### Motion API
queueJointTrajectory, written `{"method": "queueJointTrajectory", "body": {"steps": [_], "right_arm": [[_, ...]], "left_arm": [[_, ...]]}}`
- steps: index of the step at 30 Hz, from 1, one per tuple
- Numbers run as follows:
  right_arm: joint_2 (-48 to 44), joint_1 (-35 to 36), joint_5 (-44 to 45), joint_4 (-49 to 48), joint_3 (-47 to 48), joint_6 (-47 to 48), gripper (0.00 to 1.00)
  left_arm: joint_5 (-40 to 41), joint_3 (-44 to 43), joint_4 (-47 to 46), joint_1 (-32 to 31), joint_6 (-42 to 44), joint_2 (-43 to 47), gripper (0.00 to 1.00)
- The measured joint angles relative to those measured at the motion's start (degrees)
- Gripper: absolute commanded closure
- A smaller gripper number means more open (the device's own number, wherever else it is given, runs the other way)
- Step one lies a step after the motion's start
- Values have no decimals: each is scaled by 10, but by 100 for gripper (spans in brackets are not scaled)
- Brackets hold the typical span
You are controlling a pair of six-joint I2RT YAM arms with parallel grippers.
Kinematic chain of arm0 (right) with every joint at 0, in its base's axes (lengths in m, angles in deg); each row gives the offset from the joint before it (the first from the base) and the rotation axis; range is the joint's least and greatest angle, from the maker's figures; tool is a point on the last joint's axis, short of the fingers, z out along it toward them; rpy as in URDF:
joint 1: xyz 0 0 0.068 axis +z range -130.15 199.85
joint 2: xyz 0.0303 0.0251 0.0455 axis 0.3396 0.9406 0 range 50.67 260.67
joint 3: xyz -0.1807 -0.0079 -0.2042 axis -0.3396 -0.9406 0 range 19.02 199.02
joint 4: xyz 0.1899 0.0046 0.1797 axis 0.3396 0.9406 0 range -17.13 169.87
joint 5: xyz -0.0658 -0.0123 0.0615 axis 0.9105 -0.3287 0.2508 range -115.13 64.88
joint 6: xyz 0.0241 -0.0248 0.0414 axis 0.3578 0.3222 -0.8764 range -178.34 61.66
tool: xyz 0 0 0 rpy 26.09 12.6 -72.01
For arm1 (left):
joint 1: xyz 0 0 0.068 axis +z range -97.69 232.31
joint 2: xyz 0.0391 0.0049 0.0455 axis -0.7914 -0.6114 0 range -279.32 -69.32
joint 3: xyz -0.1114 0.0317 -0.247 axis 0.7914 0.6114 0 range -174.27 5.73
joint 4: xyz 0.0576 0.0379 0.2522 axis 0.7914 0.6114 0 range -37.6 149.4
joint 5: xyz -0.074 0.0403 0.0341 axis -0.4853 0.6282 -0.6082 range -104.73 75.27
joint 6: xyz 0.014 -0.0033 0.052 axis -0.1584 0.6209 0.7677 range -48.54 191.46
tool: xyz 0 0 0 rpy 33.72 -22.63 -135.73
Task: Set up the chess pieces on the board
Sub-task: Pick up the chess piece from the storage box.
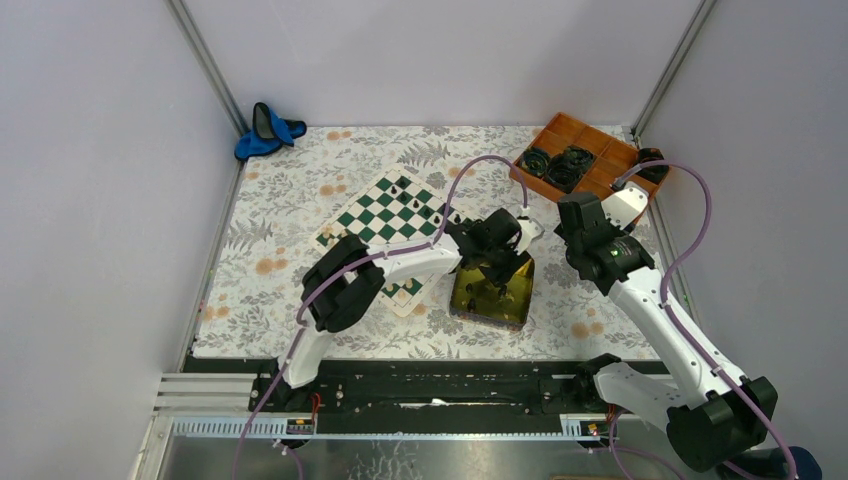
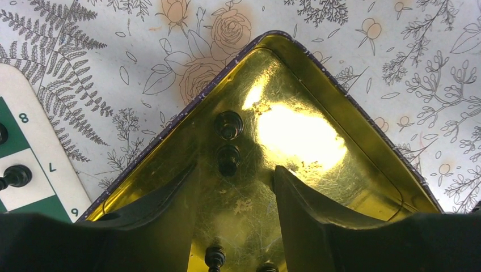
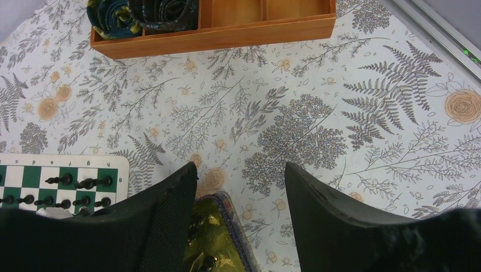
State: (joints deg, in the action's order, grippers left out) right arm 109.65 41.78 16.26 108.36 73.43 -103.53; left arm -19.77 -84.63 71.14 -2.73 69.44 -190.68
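The green-and-white board (image 1: 385, 225) lies left of centre with several black chess pieces (image 1: 402, 185) on its far squares; my left arm hides its near part. I see some cream pieces. My left gripper (image 1: 498, 265) hangs open over the gold tin (image 1: 515, 310). In the left wrist view it (image 2: 235, 170) is empty, with two black pieces (image 2: 228, 126) just ahead of the fingertips in the tin (image 2: 340, 113). My right gripper (image 1: 572, 222) is open and empty above the cloth right of the tin (image 3: 227, 243). The board's black pieces (image 3: 79, 182) show at its left.
An orange compartment tray (image 1: 590, 155) holding black coiled items (image 1: 560, 165) stands at the back right and shows in the right wrist view (image 3: 227, 34). A blue object (image 1: 268, 130) lies in the back left corner. Metal frame posts and walls bound the flowered cloth.
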Motion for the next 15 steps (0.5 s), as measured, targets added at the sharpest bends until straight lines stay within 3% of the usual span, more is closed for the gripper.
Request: {"method": "queueJointTrajectory", "body": {"steps": [15], "right_arm": [[0, 0, 0, -2, -3, 4, 36]], "left_arm": [[14, -7, -5, 0, 0, -23, 54]]}}
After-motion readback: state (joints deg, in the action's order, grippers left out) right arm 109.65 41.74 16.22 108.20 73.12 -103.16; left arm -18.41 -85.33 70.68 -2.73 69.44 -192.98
